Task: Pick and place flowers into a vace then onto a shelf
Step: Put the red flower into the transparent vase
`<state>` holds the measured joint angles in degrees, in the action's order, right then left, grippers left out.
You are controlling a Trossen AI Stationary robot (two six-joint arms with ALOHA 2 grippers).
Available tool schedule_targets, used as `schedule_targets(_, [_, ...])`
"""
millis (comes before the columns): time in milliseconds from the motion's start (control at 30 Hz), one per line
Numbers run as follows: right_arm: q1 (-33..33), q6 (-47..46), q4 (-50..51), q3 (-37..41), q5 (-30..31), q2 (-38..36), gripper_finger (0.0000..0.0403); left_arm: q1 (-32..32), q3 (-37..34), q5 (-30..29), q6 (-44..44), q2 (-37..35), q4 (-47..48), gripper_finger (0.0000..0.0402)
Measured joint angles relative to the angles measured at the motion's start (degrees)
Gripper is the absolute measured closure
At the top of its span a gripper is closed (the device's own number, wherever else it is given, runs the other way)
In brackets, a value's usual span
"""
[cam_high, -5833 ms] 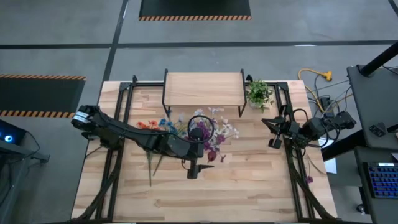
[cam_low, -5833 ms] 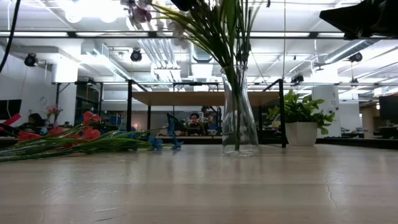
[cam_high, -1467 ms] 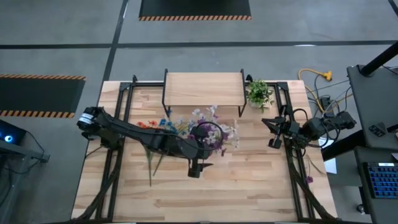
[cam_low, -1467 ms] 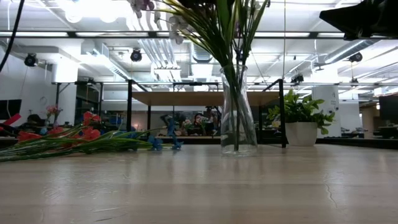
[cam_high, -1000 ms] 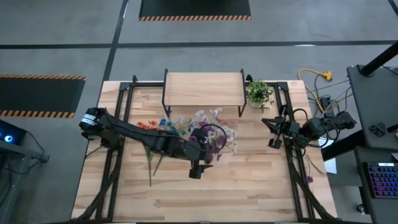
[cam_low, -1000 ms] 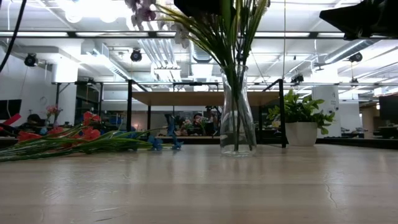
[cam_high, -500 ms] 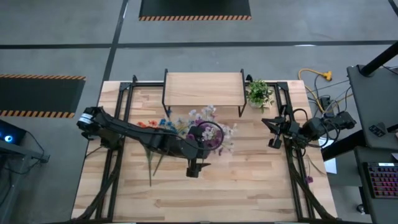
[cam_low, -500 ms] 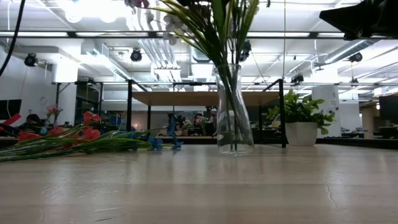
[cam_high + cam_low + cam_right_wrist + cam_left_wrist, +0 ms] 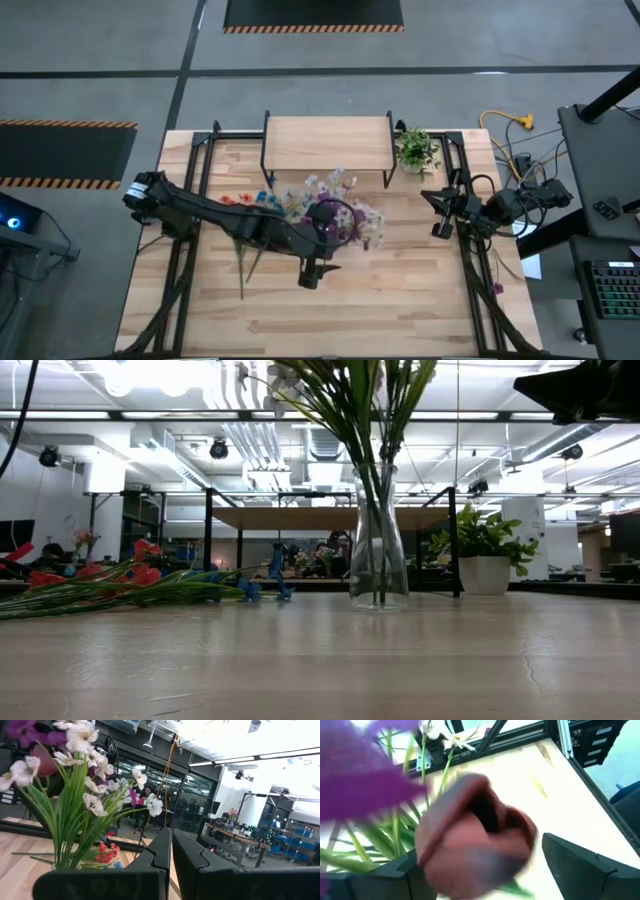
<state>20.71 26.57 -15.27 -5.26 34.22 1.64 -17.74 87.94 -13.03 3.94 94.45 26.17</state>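
The clear glass vase (image 9: 378, 540) stands with its base on the tabletop, holding a bunch of flowers (image 9: 335, 200) with white and purple blossoms; their green stems (image 9: 365, 420) fan out above its mouth. My left gripper (image 9: 479, 850) is open over the vase (image 9: 337, 215), with blurred red-brown and purple blossoms between its fingers. More flowers (image 9: 250, 200) lie flat on the table to the left, also seen in the low view (image 9: 120, 585). The shelf (image 9: 327, 143) stands at the far edge. My right gripper (image 9: 171, 840) is shut and waits at the right side (image 9: 437, 212). My left gripper stands open around the blossoms at the top of the bunch, coming from above. Blurred blossoms (image 9: 475, 835) fill the gap between the fingers, and I cannot tell whether a finger touches them.
A small green potted plant (image 9: 415, 150) stands right of the shelf, also in the low view (image 9: 485, 555). Black frame rails (image 9: 195, 180) run along both table sides. Bare wood lies along the near half of the table (image 9: 340, 310).
The bunch has swayed in the vase and its blossoms have shifted about. The vase has slid a little toward the table's left, staying upright. My left gripper has stayed over the vase with only small moves.
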Motion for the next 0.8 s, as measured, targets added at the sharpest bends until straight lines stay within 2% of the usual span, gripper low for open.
schedule_targets(800, [0.01, -0.02, 0.00, 0.00, -0.05, 0.01, 0.0394, 0.00, 2.79, -0.46, -0.09, -0.84, 0.09, 0.0100])
